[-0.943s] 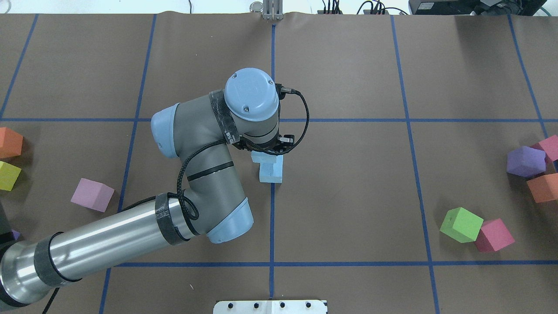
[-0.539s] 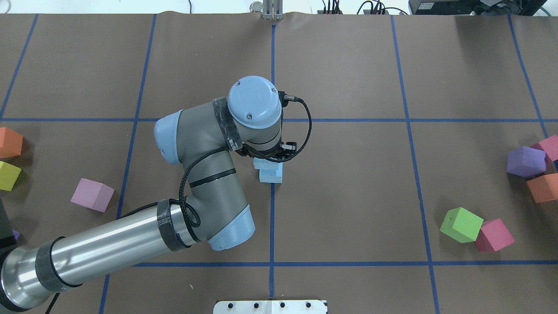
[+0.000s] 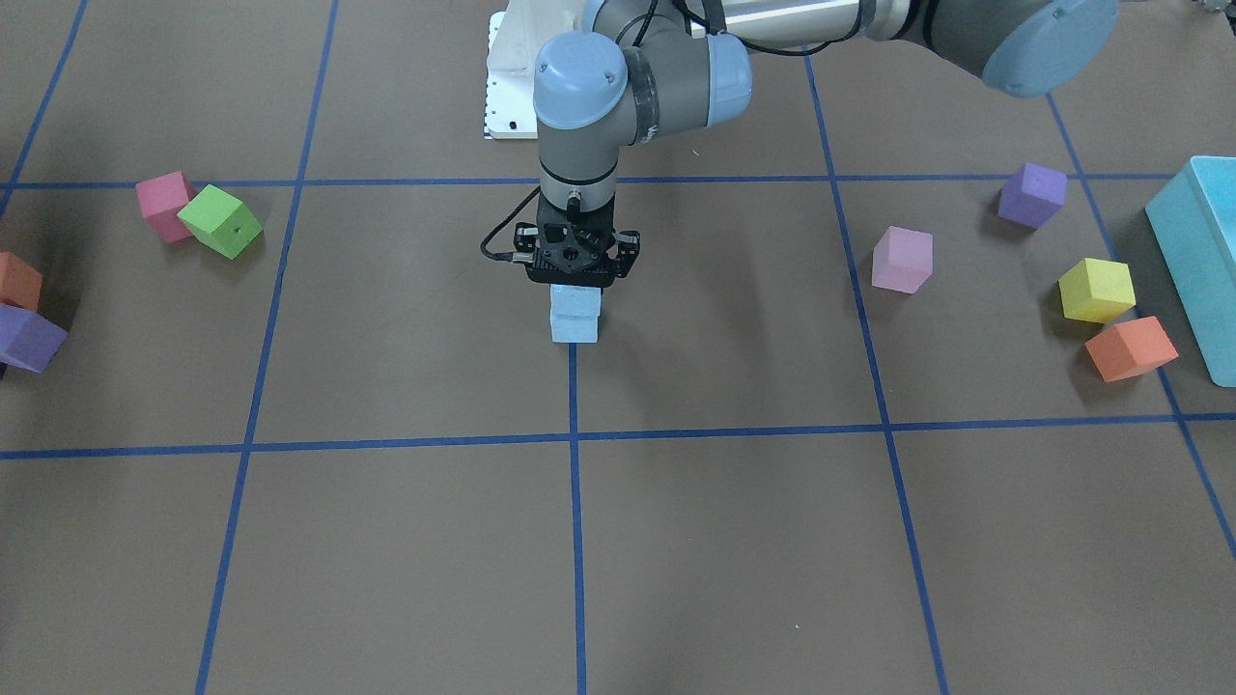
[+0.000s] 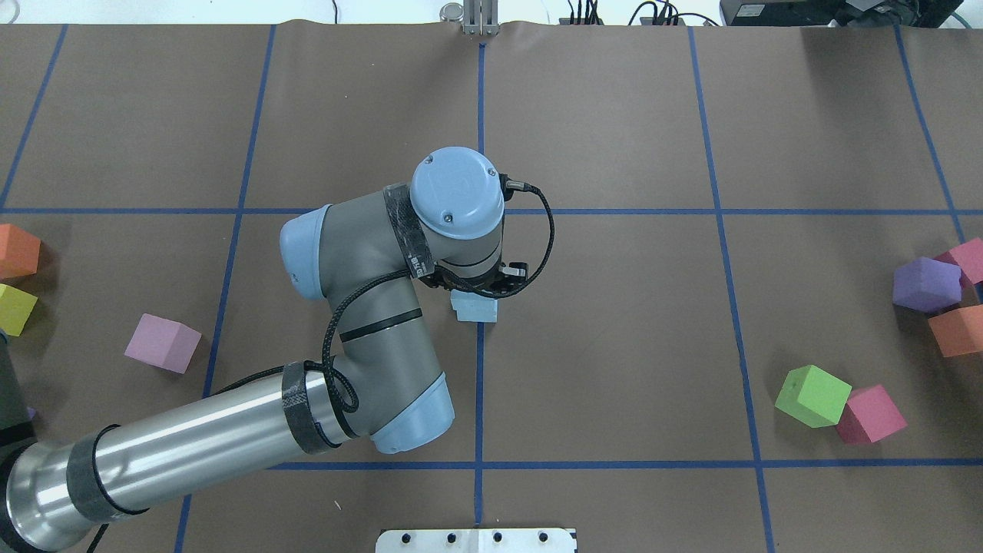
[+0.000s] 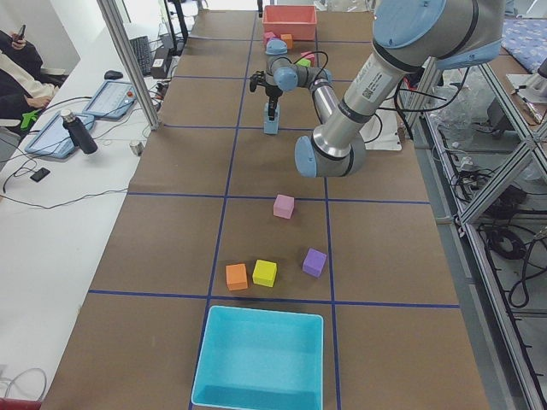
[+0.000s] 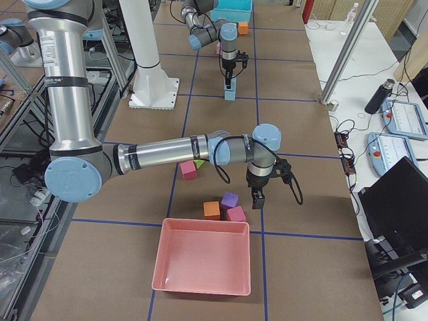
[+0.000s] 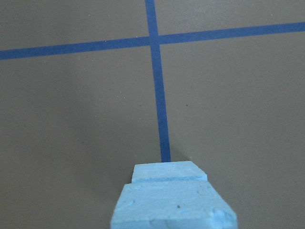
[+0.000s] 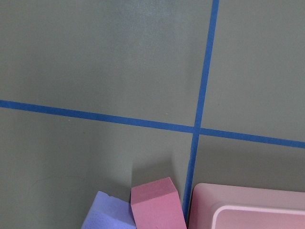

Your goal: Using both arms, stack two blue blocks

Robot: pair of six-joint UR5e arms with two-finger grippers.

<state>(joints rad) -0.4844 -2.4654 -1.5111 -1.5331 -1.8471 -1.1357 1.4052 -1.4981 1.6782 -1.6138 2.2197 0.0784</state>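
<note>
Two light blue blocks stand at the table's centre on a blue tape line. The upper blue block (image 3: 575,301) sits on the lower blue block (image 3: 575,330). My left gripper (image 3: 576,282) points straight down and is shut on the upper block. In the left wrist view the upper block (image 7: 174,207) fills the bottom and the lower block (image 7: 169,171) shows just beyond it. In the overhead view the wrist hides most of the stack (image 4: 476,309). My right gripper (image 6: 257,199) shows only in the exterior right view, beside a purple cube (image 6: 230,199); I cannot tell whether it is open or shut.
On my left side lie a lilac cube (image 3: 902,259), a purple cube (image 3: 1031,194), a yellow cube (image 3: 1095,289), an orange cube (image 3: 1130,348) and a teal box (image 3: 1202,251). On my right side lie green (image 3: 221,221), pink (image 3: 162,205), orange and purple cubes and a pink tray (image 6: 204,264).
My left arm has moved toward the robot's side and down with the upper blue block. The block now sits more squarely over the lower one.
</note>
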